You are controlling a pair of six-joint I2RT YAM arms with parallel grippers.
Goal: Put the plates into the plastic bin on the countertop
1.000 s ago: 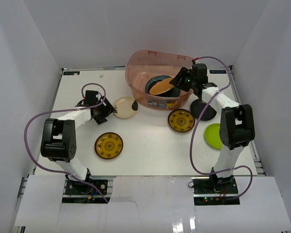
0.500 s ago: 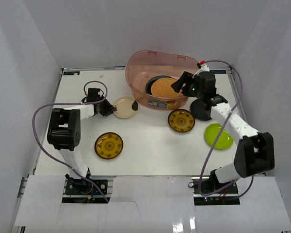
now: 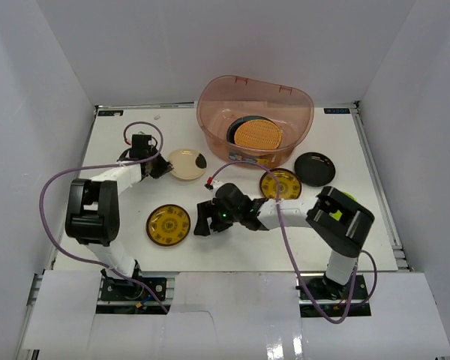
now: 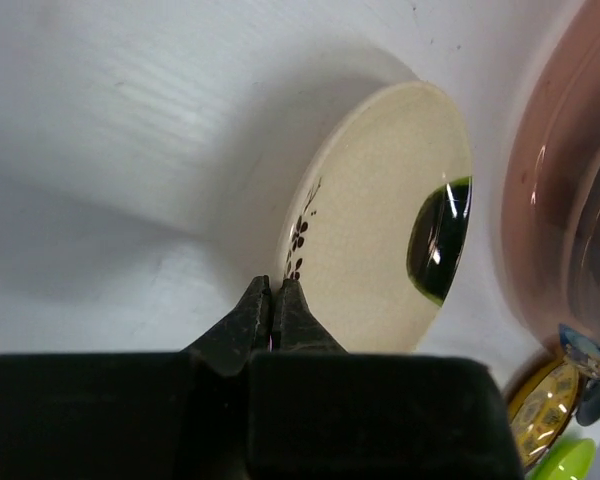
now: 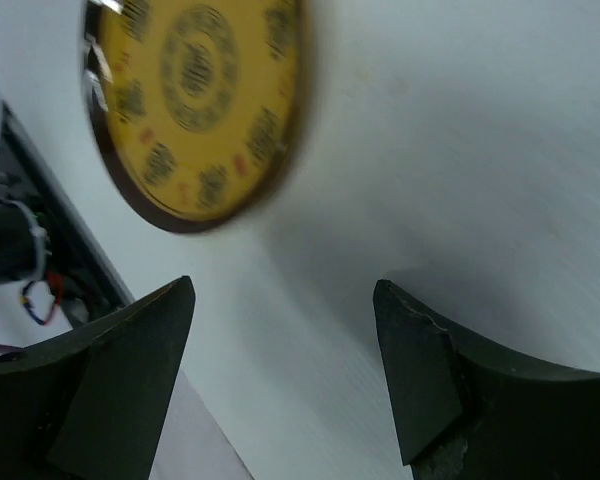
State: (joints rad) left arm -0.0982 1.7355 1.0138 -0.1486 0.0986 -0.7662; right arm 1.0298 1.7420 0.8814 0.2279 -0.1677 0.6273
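Where my left arm reaches over the left part of the countertop (image 3: 120, 135), my left gripper (image 4: 273, 300) sits at the near rim of the cream plate (image 4: 380, 200). Its jaws are pressed together, with the tips at the rim beside a small dark sprig pattern. Part of the rim is held between them. The cream plate lies just left of the plastic bin (image 3: 210, 105), apart from it, and carries a dark glossy patch on the side nearer the bin.

My right gripper (image 5: 283, 290) is low over the middle of the countertop. Its jaws are spread wide, and bare white surface shows between the fingers (image 5: 140, 370). Just past the tips lies the first yellow-patterned plate (image 5: 195, 100), flat and brown-rimmed, touching neither finger.

The plastic bin stands at the far centre of the countertop. Inside it, the wicker plate (image 3: 256, 135) rests on a dark plate (image 3: 235, 124), of which only an edge shows.

Other plates outside the bin:
- The second yellow-patterned plate (image 3: 285, 182) is in front of the bin, partly covered by my right arm.
- The black plate (image 3: 315, 168) is just right of that plate.
- The lime green plate (image 4: 565, 462) is at the right side, mostly hidden behind my right arm in the top view.
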